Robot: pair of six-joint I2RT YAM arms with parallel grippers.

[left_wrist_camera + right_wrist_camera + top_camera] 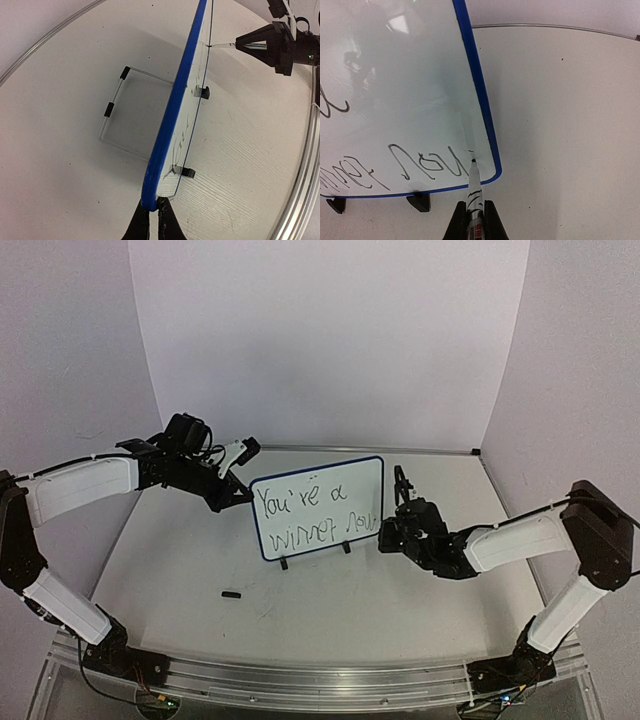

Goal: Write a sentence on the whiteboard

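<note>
The whiteboard point(318, 506), white with a dark blue frame and two black feet, stands upright mid-table. The sentence point(313, 512) fills two slanted rows of black lettering. My left gripper point(243, 496) is shut on the board's left edge; the left wrist view shows its jaws point(151, 215) pinching the blue frame point(170, 120). My right gripper point(390, 536) is shut on the marker pen point(474, 187). The pen's tip touches the board point(410, 75) at the end of the lower row of lettering point(427, 165), near the bottom right corner.
A small black cap point(231, 594) lies on the table in front of the board's left side. A wire stand point(117, 112) props the board from behind. White walls close the back and sides. A metal rail point(310, 680) runs along the near edge.
</note>
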